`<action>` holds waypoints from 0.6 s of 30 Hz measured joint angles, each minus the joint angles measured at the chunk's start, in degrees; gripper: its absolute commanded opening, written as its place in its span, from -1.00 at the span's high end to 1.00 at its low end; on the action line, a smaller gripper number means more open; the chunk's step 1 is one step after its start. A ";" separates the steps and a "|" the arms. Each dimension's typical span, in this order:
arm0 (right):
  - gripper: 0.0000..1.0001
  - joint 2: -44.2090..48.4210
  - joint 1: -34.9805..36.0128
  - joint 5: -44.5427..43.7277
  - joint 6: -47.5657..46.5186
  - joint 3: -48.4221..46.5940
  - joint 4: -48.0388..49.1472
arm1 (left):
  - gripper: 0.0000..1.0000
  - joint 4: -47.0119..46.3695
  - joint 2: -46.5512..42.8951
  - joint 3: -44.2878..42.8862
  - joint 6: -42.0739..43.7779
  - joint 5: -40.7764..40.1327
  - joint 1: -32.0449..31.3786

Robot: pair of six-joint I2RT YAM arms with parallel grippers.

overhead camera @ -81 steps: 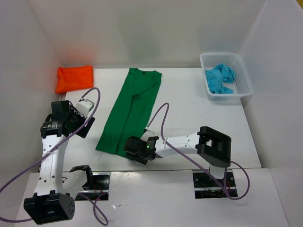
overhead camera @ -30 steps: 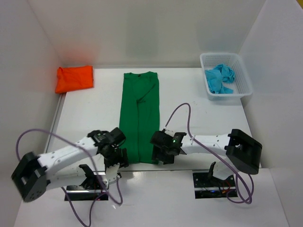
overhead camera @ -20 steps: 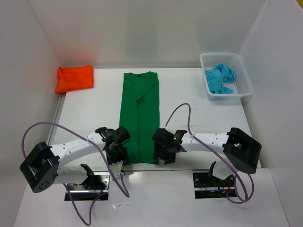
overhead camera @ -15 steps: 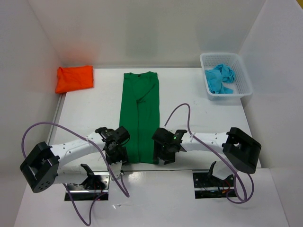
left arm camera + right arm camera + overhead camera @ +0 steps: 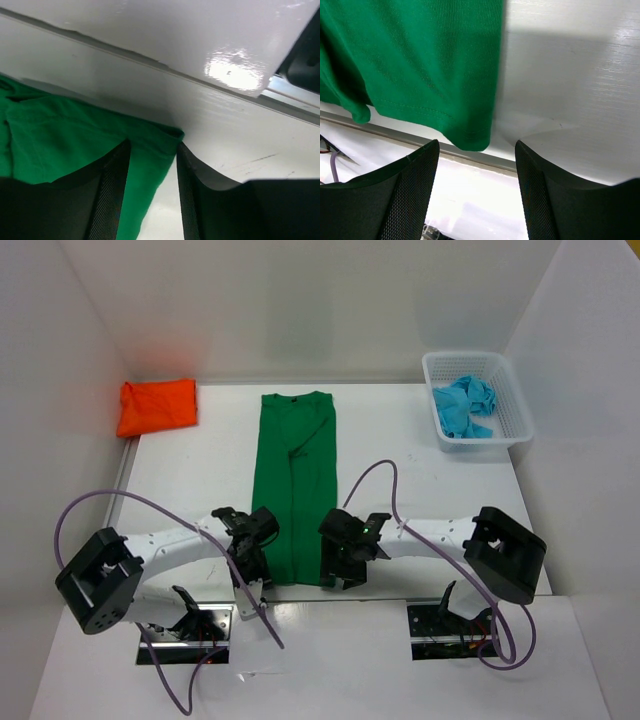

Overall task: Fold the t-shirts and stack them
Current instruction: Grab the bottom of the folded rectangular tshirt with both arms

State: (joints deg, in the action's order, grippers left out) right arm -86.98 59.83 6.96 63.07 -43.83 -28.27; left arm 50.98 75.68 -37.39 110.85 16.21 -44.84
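The green t-shirt [image 5: 295,480], folded lengthwise into a long narrow strip, lies smooth down the middle of the tabletop [image 5: 420,480], collar near the far edge and hem at the near edge. A folded orange t-shirt [image 5: 157,406] sits at the far left corner. At the far right corner, a crumpled blue t-shirt [image 5: 465,407] fills a white mesh basket [image 5: 520,410]. From above, the left claw [image 5: 256,556] is at the near left hem corner and the right claw [image 5: 345,560] at the near right one. In the left wrist view, the left claw [image 5: 152,147] straddles the hem corner of the green t-shirt [image 5: 60,135]. Its ribbed black fingers [image 5: 112,190] stand partway apart, and the cloth lies flat and unpinched between them on the glossy tabletop [image 5: 225,145]. In the right wrist view, the right claw [image 5: 476,146] is partly open and released, with nothing in it. The stitched corner of the fine-knit green t-shirt [image 5: 420,60] points into its gap above the scuffed white tabletop [image 5: 570,100]. The step looks like taking both hem corners for the crosswise fold. Next, both claws should pinch every layer, then lift evenly and carry the hem toward the collar.
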 measured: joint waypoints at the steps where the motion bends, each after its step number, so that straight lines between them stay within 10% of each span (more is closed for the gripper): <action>1: -0.35 0.00 0.00 0.00 0.00 0.02 0.00 | 0.09 -0.11 0.66 -0.50 -0.37 0.31 0.00; 4: -0.35 -0.07 -0.26 0.04 0.02 0.00 0.00 | 0.27 -0.98 1.16 -0.85 -1.81 1.18 0.00; 7: -0.17 -0.79 -0.37 0.61 -0.24 -0.42 0.09 | 0.86 -1.86 1.29 -0.87 -2.34 2.10 0.00; 13: 0.93 -3.06 -2.10 1.84 -2.45 -0.96 1.01 | 1.00 -2.67 1.38 -0.87 -3.63 2.89 0.00; 18: 1.00 -3.28 -6.91 1.51 -5.40 -1.88 0.37 | 1.00 -3.80 1.62 -2.91 -8.98 4.74 1.38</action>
State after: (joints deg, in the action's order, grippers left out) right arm -90.26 52.93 8.47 57.67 -45.71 -27.90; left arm 47.18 77.30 -40.29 101.86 20.95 -43.46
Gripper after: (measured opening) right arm 0.011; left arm 0.075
